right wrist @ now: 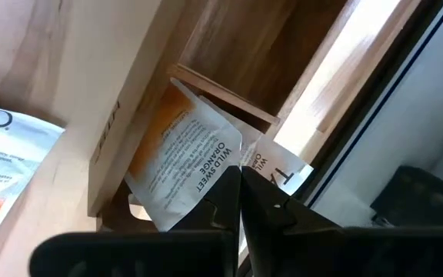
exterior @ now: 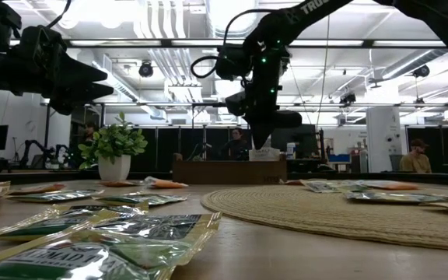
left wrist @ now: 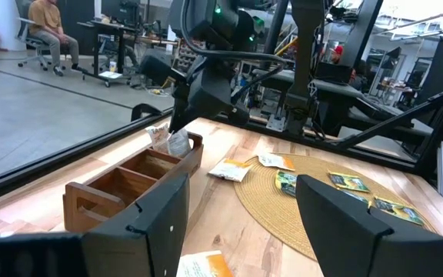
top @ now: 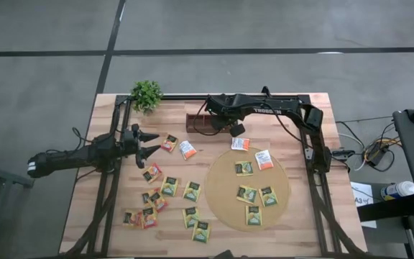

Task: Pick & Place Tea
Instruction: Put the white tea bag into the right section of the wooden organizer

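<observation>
we are seeing the right claw (right wrist: 241, 201) pinching a flat white-and-orange paper sachet (right wrist: 183, 165) in the wooden tray's (top: 198, 122) end slot by the far edge; the left claw (top: 152, 142) is hovering spread above the worktop (top: 121, 173).

a white-and-orange tea sachet (right wrist: 187, 165) stands tilted in the tray's end slot, pinched at its corner by the right claw (right wrist: 241, 192). a second white sachet (right wrist: 279, 165) sits just behind it there. the other sachets (top: 171, 186) lie flat, well apart from that claw.

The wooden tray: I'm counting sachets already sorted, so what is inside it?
The wooden tray holds white-and-orange tea sachets in the end slot under the right gripper, which is shut on one. The other two slots look empty. The gripper covers part, so no exact count.
</observation>
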